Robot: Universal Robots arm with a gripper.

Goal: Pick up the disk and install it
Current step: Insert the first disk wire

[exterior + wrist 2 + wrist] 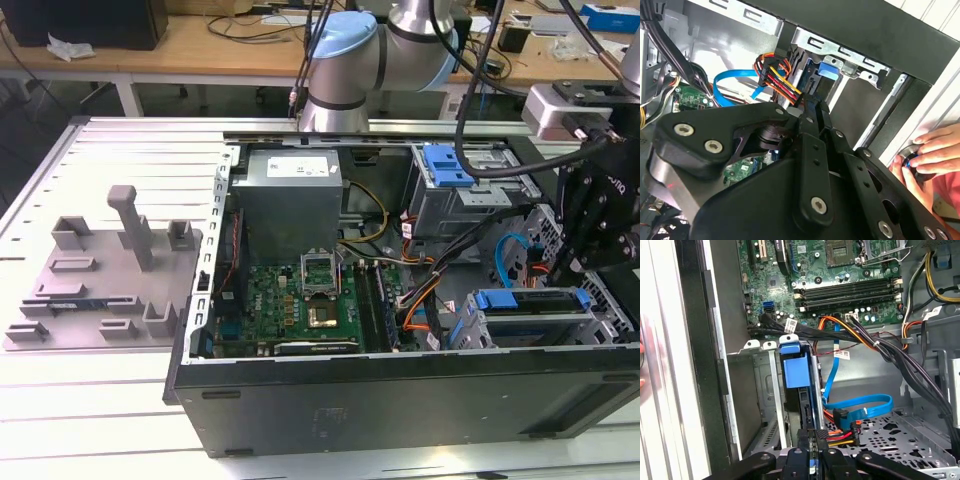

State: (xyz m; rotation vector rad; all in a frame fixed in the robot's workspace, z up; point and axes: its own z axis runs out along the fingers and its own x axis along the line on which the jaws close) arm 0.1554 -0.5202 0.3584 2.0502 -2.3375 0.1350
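Note:
The disk (528, 300) lies edge-up in the metal drive cage (600, 325) at the open computer case's front corner, on the exterior view's right, with its blue rail on top. In the first wrist view the disk (796, 371) stands in the cage slot with its blue tab at the far end. My gripper (566, 272) is at the disk's near end. Its fingers (799, 460) are drawn close together with a strip of blue rail between them. In the second wrist view the gripper (815, 112) points at the blue tab (830, 70).
Orange and black power leads (840, 434) and a blue data cable (860, 407) lie right beside the disk's near end. The motherboard (310, 300) covers part of the case floor. A second blue-topped bay (447, 165) is at the back. A grey fixture plate (100, 280) lies outside. A person's hand (932, 150) rests beside the case.

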